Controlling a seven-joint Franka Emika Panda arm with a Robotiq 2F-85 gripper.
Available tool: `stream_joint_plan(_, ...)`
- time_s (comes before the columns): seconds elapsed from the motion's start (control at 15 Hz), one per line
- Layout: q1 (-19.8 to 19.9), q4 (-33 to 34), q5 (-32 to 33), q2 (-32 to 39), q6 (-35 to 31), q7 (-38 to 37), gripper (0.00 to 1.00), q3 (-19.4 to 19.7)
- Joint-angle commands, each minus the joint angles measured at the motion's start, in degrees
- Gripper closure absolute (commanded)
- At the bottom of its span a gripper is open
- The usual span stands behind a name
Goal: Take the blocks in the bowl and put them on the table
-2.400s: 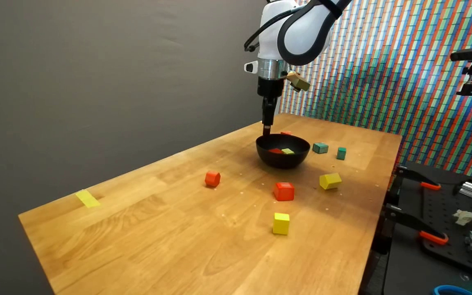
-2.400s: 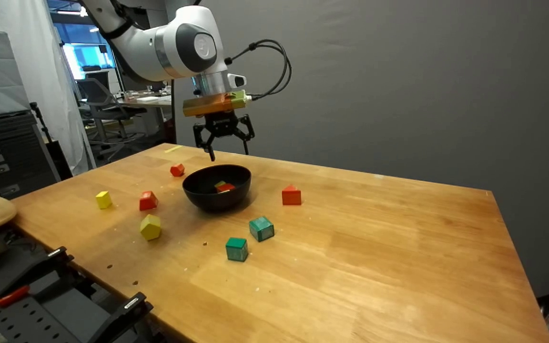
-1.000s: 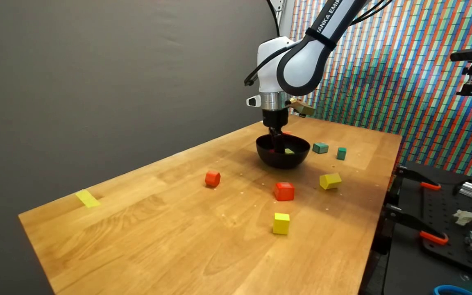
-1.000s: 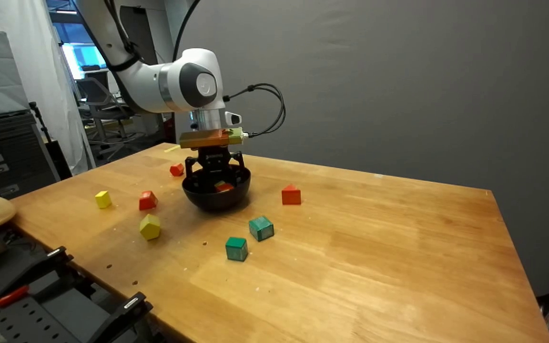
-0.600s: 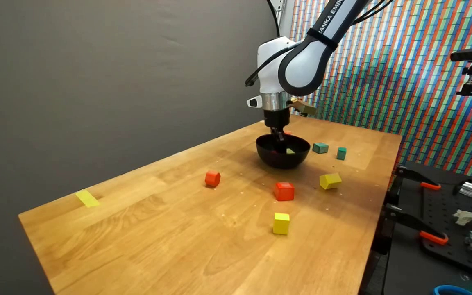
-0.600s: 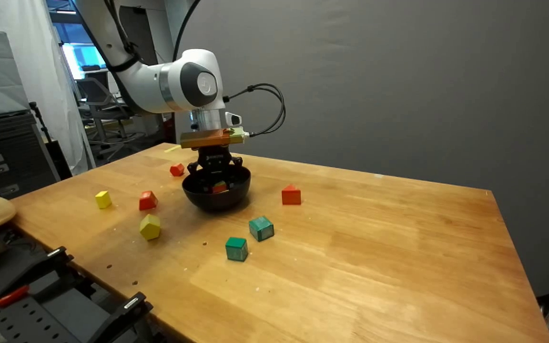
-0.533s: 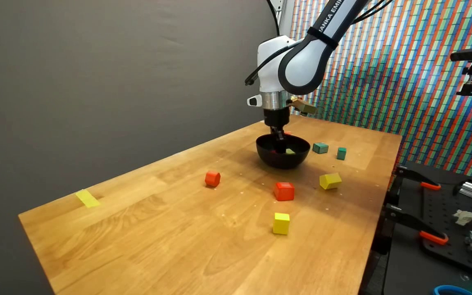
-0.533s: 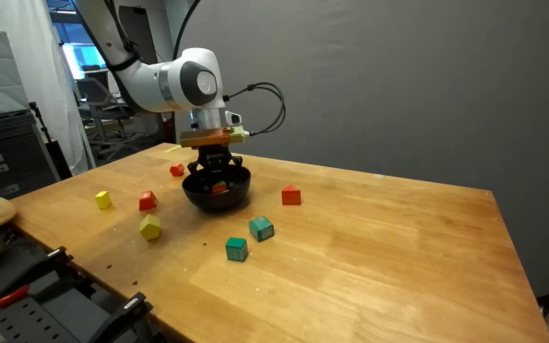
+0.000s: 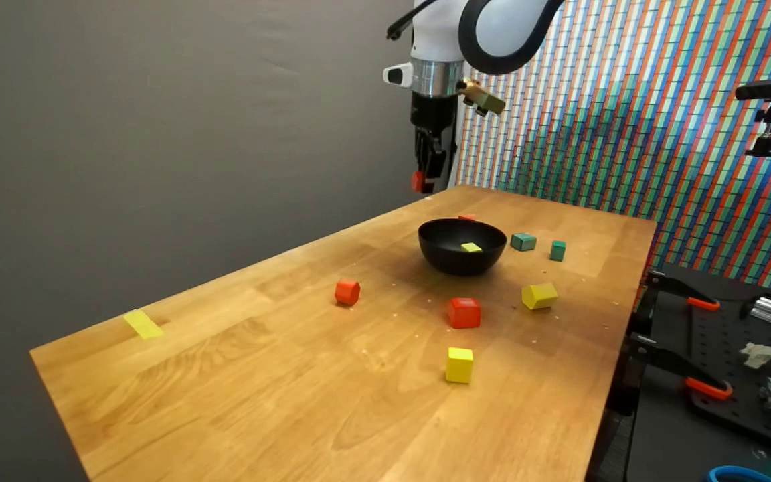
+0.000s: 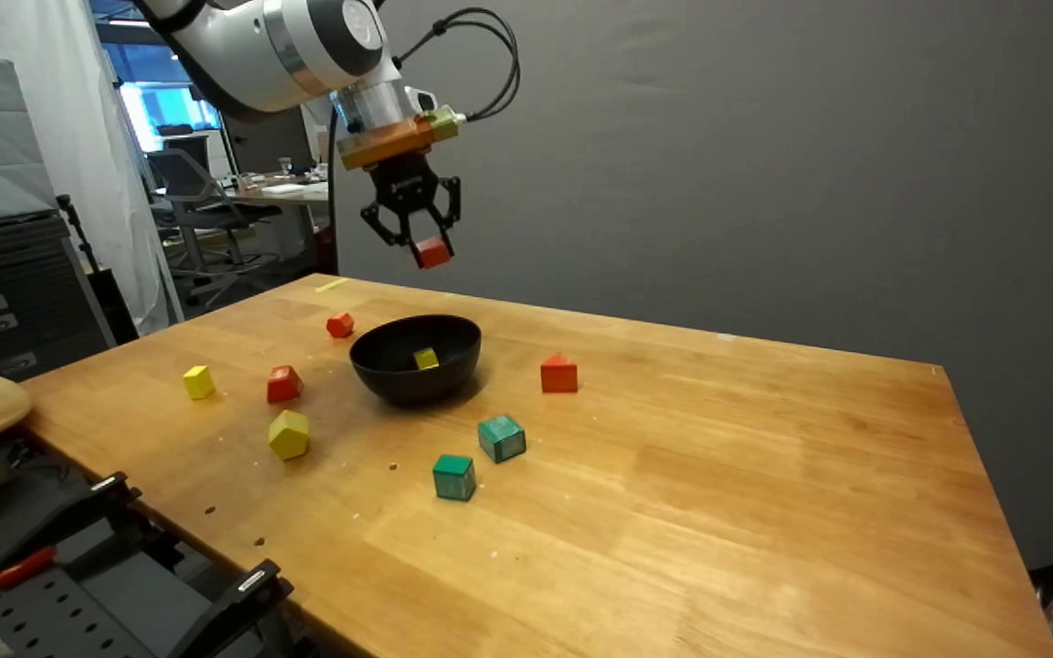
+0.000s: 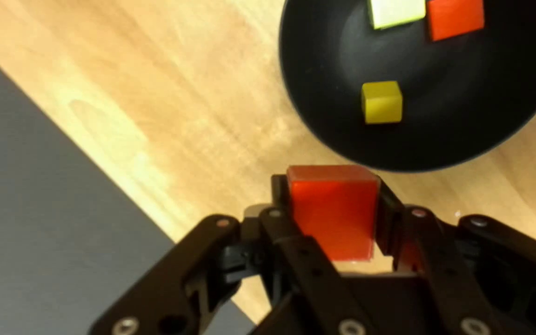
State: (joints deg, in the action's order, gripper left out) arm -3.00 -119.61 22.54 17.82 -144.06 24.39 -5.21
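My gripper (image 10: 433, 249) is shut on a red block (image 11: 335, 214), high over the table (image 10: 718, 475). In the wrist view the block sits between both fingers, just outside the rim of the black bowl (image 11: 324, 93). Inside the bowl lie a pale yellow block (image 11: 397, 11), a darker yellow block (image 11: 382, 103) and a red block (image 11: 455, 18). Only one yellow block (image 9: 471, 247) shows in the bowl in the exterior views; its walls hide the others.
Around the bowl on the table are red blocks (image 9: 464, 312), yellow blocks (image 9: 539, 296), two teal blocks (image 10: 454, 478) and a red triangular block (image 10: 559, 375). Yellow tape (image 9: 144, 324) marks a far edge. A grey wall (image 9: 191, 134) stands behind; clamps (image 10: 234, 608) grip the table's side.
The gripper went down into the bowl, closed on a red block and has risen out with it, tilting slightly, towards the grey wall. The bowl has stayed in place.
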Motion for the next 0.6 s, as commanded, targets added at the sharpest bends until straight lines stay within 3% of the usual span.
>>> stream_joint_plan(0.0, -1.2, 12.1, 0.4, 8.0, 4.4, 3.8, 0.82, -0.3)
stream_joint_plan(0.53, -1.1, 35.4, -3.2, 29.2, 17.2, 11.7, 0.82, -1.5)
